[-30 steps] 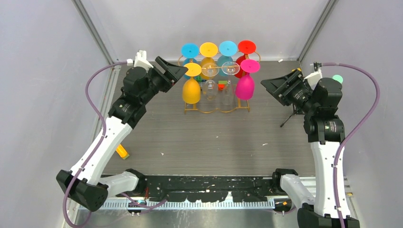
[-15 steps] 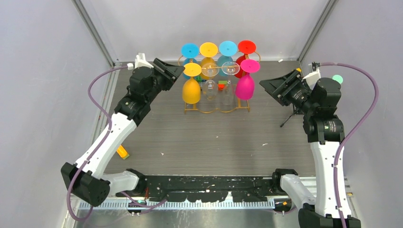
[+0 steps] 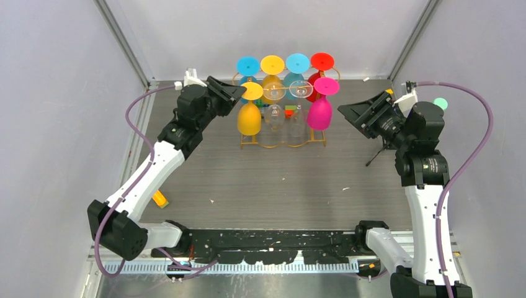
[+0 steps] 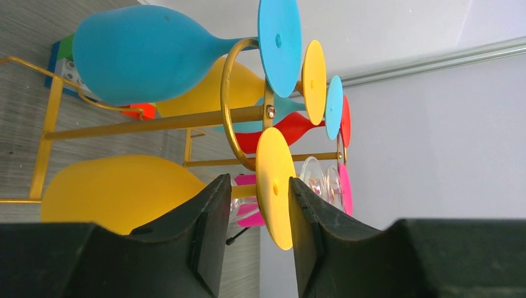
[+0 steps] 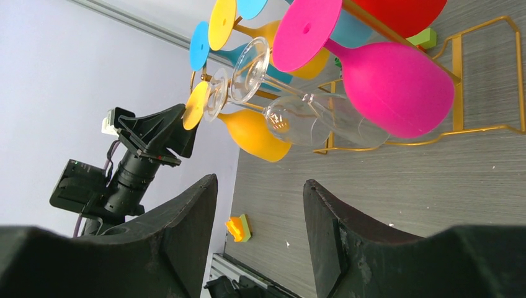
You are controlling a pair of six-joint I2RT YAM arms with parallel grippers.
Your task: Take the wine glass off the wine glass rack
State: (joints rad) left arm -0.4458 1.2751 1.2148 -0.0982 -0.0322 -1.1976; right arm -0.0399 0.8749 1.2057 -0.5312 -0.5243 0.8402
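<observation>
- Gold wire wine glass rack (image 4: 155,123) stands at upper centre of the overhead view on the grey surface (image 3: 279,186), with 8 glasses hanging bowl-down in 2 rows of 4.
- Yellow wine glass (image 3: 249,119) hangs at the rack's lower-left corner in that view, its foot caught over the wire rail.
- Left claw (image 4: 260,183) straddles that foot edge-on. Its jaws are apart with a gap showing on one side, and no firm hold is visible.
- Right claw (image 5: 260,186) hangs released and empty at the rack's right, near the pink glass (image 3: 320,113) but apart from it.
- Likely risk: a pinch on the thin disc alone could let the glass swing or slip free.
- Likely risk: a pull across the rail, not along it, would snag the foot. That could drag or tip the light rack and knock the clear glass (image 3: 273,118) just beside.
</observation>
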